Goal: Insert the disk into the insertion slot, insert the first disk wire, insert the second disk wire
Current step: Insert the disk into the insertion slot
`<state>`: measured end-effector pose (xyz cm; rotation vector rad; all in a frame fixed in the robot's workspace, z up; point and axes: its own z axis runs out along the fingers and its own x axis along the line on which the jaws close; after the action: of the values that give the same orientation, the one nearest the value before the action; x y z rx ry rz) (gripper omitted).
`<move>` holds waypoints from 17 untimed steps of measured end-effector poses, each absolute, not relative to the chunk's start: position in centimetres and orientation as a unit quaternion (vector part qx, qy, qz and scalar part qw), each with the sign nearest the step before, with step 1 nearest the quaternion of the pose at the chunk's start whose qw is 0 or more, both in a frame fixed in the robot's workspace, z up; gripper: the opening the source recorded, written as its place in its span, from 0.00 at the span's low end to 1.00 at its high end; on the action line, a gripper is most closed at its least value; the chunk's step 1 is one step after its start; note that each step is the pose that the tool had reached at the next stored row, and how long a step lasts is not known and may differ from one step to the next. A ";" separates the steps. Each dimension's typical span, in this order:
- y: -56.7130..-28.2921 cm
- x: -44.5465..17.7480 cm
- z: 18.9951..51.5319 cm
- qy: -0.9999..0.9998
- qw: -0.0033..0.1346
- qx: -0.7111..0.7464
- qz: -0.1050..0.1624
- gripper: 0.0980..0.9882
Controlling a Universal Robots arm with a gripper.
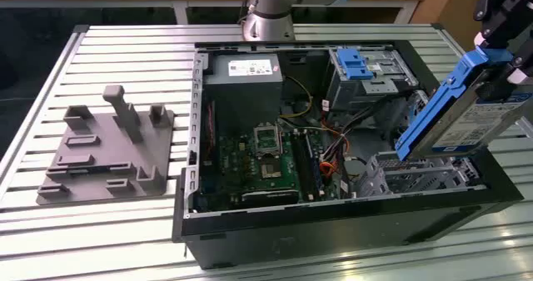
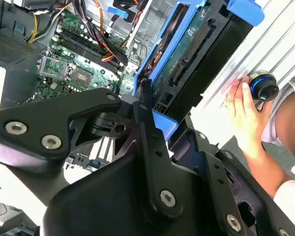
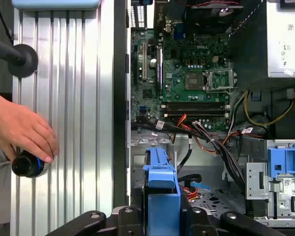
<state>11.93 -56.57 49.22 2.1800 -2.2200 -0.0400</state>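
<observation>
Disk held over the open computer case

I am watching the hand (image 1: 500, 50) pinching the disk (image 1: 462, 115) at its blue handle end. The disk is hanging steeply tilted in the air at the exterior view's right. Its lower end is hovering just above the insertion slot (image 1: 416, 172), not yet inside it. The computer case (image 1: 333, 225) is lying open on the slatted counter (image 1: 125, 56).
</observation>
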 end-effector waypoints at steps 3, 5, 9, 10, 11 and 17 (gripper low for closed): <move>-56.6 11.9 49.2 -0.713 0.015 0.701 -0.013 0.30; -56.6 11.9 49.2 -0.713 0.015 0.701 -0.013 0.30; -56.6 11.9 49.2 -0.713 0.015 0.701 -0.013 0.30; -56.6 11.9 49.2 -0.713 0.015 0.701 -0.013 0.30; -56.6 11.9 49.2 -0.713 0.015 0.700 -0.013 0.30; -56.6 11.9 49.2 -0.713 0.010 0.701 -0.018 0.30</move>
<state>11.93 -56.58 49.23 2.1877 -2.2263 -0.0562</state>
